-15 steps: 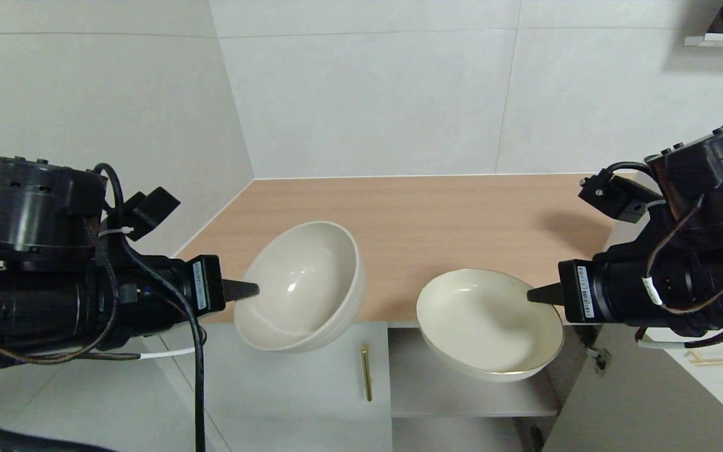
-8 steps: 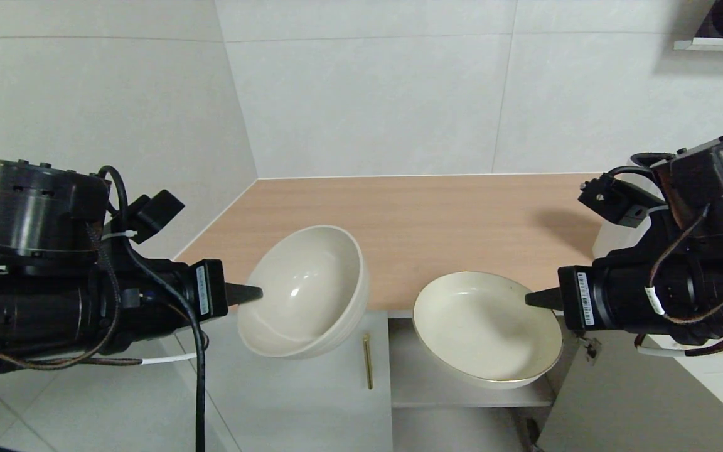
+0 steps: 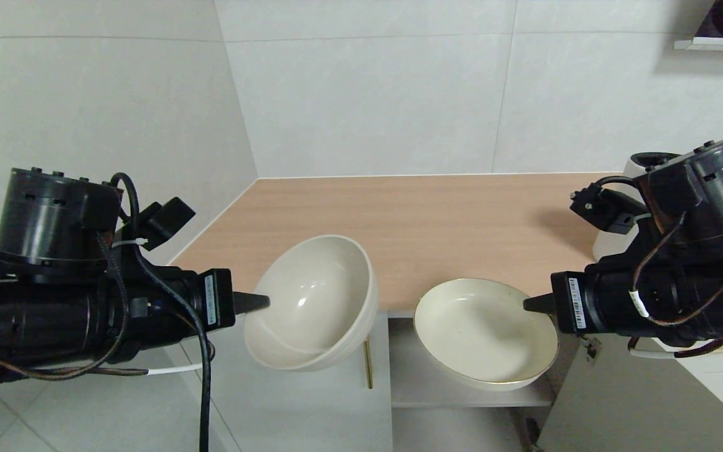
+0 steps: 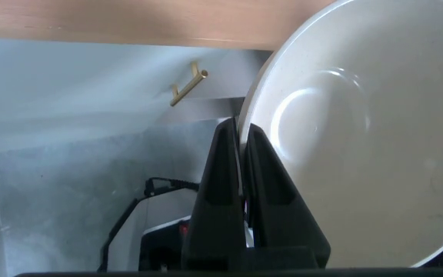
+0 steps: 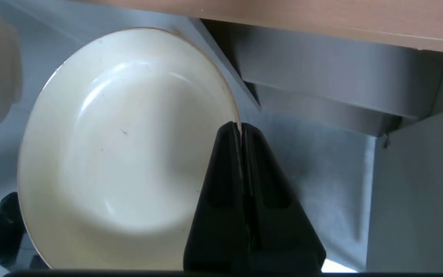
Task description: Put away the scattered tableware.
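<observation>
Tiled kitchen corner
Wooden countertop meets pale tiled walls; below, a grey cabinet door with brass handle.

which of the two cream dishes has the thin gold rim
The shallow plate in the right gripper: a thin gold line edges its rim. The deep bowl in the left gripper has a plain rim and much higher walls.

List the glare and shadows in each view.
Head view: a small bright glint sits inside the bowl, and a soft shadow lies on the right side of the countertop. Left wrist view: a curved highlight arcs across the bowl's inside. Right wrist view: the plate shows only a faint sheen.
</observation>
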{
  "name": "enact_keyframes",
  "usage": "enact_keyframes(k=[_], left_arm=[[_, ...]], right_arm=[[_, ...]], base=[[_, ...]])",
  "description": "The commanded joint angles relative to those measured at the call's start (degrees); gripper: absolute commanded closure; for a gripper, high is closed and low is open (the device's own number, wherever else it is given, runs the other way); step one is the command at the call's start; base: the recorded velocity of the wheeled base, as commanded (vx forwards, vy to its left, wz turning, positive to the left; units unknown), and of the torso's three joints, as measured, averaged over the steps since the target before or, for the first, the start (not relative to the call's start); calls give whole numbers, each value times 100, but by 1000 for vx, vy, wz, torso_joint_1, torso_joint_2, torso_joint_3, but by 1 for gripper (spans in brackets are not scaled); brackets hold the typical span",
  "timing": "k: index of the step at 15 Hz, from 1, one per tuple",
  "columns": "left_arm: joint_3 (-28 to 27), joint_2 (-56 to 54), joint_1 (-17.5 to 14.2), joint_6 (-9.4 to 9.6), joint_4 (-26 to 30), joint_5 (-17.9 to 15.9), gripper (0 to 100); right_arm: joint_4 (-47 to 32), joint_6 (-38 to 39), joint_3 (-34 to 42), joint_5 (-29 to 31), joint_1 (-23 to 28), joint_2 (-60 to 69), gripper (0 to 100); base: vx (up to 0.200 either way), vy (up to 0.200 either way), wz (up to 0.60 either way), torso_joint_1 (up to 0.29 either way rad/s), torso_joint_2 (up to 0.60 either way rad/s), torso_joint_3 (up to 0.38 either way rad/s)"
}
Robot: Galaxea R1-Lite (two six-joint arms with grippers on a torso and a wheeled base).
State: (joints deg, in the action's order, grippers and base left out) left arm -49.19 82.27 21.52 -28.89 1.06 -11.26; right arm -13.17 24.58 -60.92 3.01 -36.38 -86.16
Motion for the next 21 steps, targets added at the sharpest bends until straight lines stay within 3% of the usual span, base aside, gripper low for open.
enact_keyframes(k=[1, 21], left_arm=[[6, 17, 2, -2, -1, 10, 100], [50, 25, 63, -2, -9, 10, 100]], right_arm=[[-2, 3, 1, -2, -1, -76, 100], [-2, 3, 10, 165, 69, -331, 100]], base=[[0, 0, 0, 0, 0, 0], [0, 0, 0, -158, 426, 262]])
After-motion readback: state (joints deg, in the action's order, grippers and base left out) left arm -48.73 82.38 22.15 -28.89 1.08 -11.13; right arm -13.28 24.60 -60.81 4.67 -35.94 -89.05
